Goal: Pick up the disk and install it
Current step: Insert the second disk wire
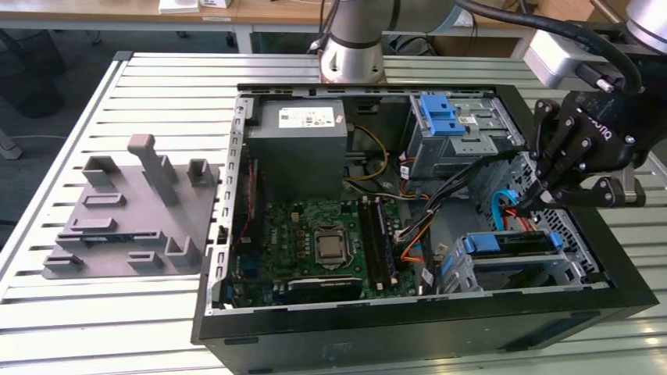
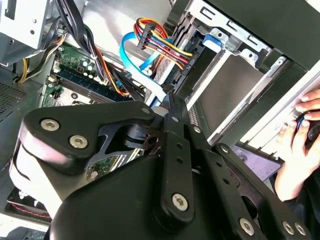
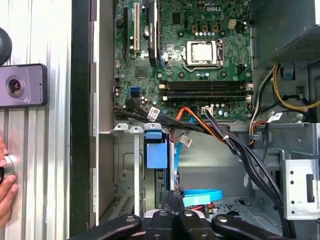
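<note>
- Lying open on its side on the slatted table, the computer case [image 1: 417, 328] has its motherboard and bays exposed.
- Against the case wall on the exterior view's right is the drive cage [image 1: 568, 269]. The disk [image 1: 513, 244] appears to sit inside it already, its blue bracket facing up. In the second wrist view its grey flat side [image 2: 235, 85] shows between the cage rails.
- The gripper [image 1: 529, 205] hangs just above that cage, at the disk's cable end. Its fingers are drawn together in both wrist views [image 2: 170, 102] [image 3: 173, 197], and the disk is not between them. Whether they pinch a connector I cannot tell.
- The blue data cable [image 2: 131, 52] and a coloured power lead run down close to the disk's end.
- By my judgement the pick-up and insertion are done. Full seating and cabling cannot be confirmed.
</note>
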Robot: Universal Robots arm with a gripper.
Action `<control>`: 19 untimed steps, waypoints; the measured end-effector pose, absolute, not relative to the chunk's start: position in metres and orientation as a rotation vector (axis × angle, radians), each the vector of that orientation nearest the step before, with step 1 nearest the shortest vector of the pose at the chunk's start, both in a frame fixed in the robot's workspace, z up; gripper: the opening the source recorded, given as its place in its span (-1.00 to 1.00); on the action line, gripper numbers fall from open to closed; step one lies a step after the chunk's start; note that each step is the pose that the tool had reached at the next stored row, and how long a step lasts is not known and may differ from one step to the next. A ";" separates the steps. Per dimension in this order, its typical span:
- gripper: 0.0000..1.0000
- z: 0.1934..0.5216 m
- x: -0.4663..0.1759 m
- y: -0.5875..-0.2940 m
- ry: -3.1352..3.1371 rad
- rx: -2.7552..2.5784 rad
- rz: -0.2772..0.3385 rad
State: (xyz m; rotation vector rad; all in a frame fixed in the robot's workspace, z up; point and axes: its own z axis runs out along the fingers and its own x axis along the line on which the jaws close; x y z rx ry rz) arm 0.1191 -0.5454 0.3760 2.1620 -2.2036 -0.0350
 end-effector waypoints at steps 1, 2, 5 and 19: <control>-0.79 0.376 0.119 -0.545 -2.204 2.162 -0.035; -0.77 0.376 0.119 -0.545 -2.204 2.162 -0.035; -0.66 0.376 0.118 -0.543 -2.204 2.162 -0.035; -0.38 0.364 0.118 -0.540 -2.203 2.161 -0.036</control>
